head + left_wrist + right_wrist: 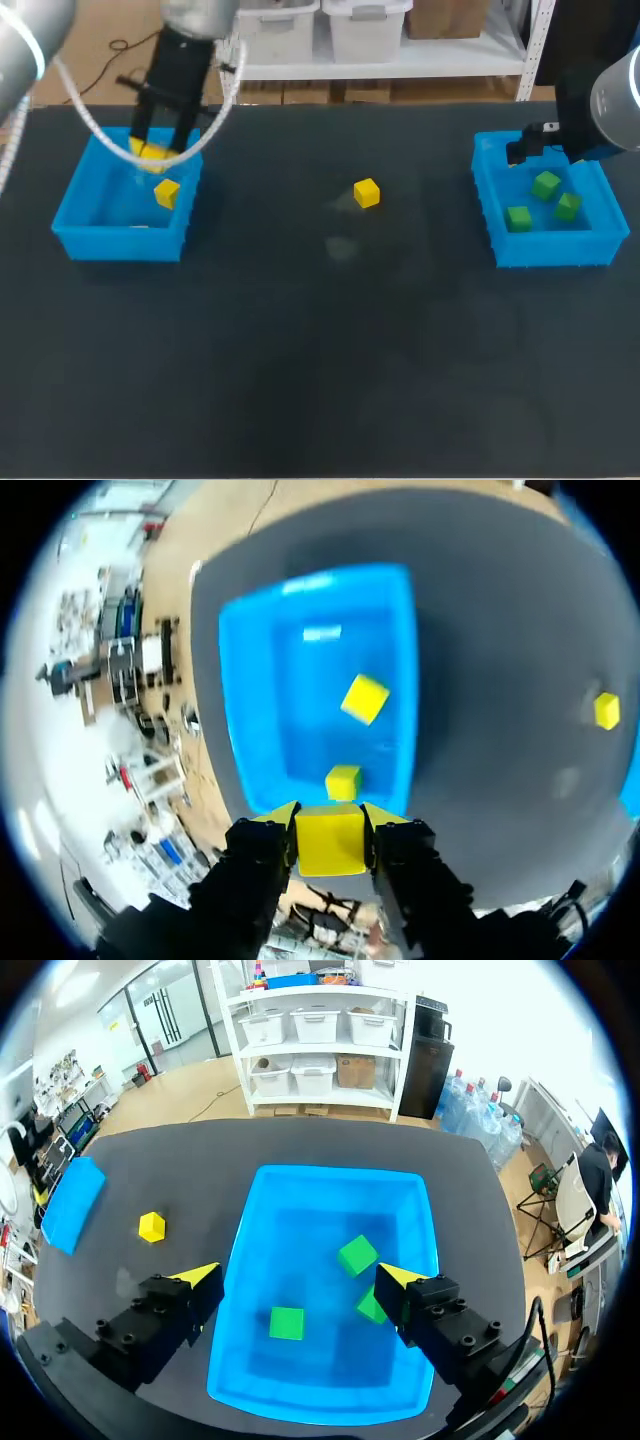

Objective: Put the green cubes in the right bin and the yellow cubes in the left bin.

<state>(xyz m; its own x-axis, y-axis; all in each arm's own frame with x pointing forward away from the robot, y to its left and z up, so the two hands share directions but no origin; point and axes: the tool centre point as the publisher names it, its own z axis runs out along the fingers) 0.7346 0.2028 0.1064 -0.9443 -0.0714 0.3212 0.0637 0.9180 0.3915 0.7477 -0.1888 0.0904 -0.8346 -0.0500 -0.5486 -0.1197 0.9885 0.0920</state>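
Left hand [152, 150]: clamped on small yellow cube [330, 842], at blue plastic left bin's [115, 243] 12 o'clock rim.
Dark desk [320, 350]: loose yellow cube [367, 193] at that bin's 3 o'clock, open room around.
Right hand [298, 1275]: fingers apart over blue right bin [330, 1172], green cubes [357, 1255] inside.
Left wrist view only: second binned yellow cube [343, 781].

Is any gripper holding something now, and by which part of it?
The left gripper holds a yellow cube, clamped on two opposite side faces. The right gripper is open and holds nothing.

Silver-grey arms [20, 40], black left tool [330, 822], black right tool [298, 1278], yellow fingertips [202, 1275], white cable [85, 112]
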